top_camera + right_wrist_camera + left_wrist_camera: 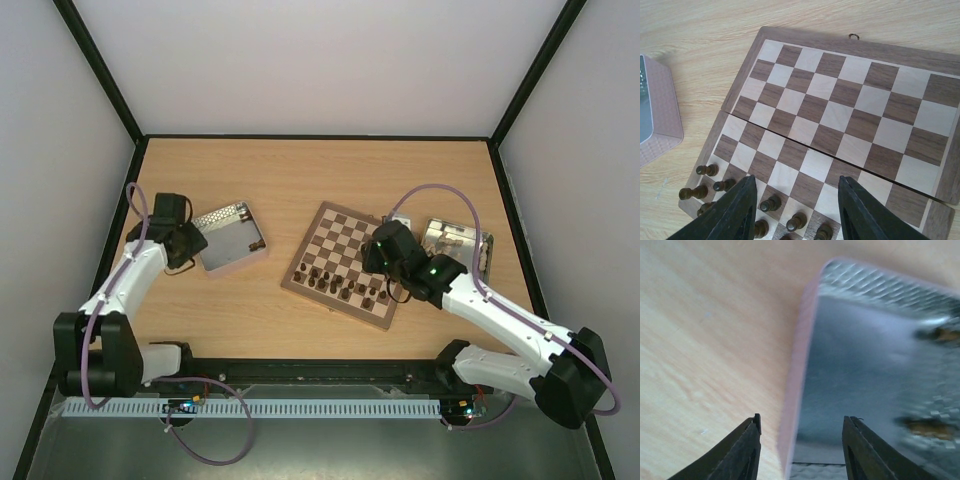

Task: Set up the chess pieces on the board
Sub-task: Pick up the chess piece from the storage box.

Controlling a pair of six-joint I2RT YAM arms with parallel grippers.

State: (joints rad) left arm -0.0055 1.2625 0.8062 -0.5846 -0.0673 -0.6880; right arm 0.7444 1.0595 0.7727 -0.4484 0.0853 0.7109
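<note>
The board (345,262) lies flat near the middle of the bench (300,180), turned at an angle to the bench edges. The chess pieces (345,287) on it occupy only the two rows nearest the arms; the remaining squares are bare. In the right wrist view the board (840,100) shows a seam across its middle and a small metal ring (854,36) on its far rim, with the chess pieces (770,202) grouped at the near left corner. The right jaws hang above the board's near right part, apart, with nothing between them. A grey tray (232,238) sits on the bench left of the board, well apart from it, and holds two dark pieces (256,243) at its right end. The left jaws are at the tray's left edge, apart and gripping nothing; in the left wrist view one finger (747,450) is over the bench and the other over the tray floor, with the tray wall (797,365) between them. A second tray (455,240) lies right of the board, partly hidden by the right arm (500,310).
</note>
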